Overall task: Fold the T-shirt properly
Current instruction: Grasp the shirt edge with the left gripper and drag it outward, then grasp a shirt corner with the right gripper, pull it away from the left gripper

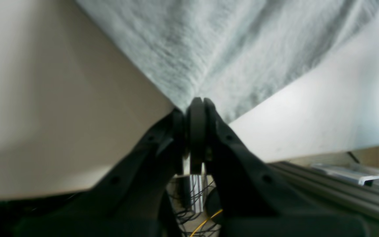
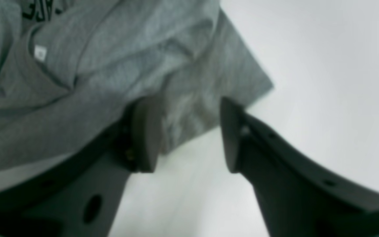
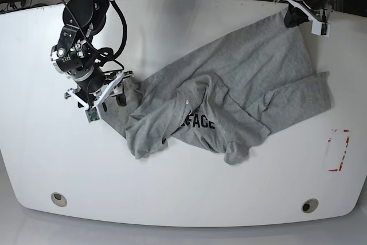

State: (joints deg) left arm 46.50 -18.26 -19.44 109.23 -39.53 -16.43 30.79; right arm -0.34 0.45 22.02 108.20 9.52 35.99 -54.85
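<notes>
Shirt-folding, early stage: heather-grey soft cotton T-shirt lies crumpled across the white table, nothing folded.

Left gripper pinched tight on a hem corner at the far edge. Right gripper jaws parted, straddling the opposite edge, gripping nothing. Black lettering half buried; spreading flat and every fold left, I judge.

We see the heather-grey T-shirt sprawled crumpled across the frame's middle, black lettering partly showing, one corner stretched toward the upper right.
</notes>
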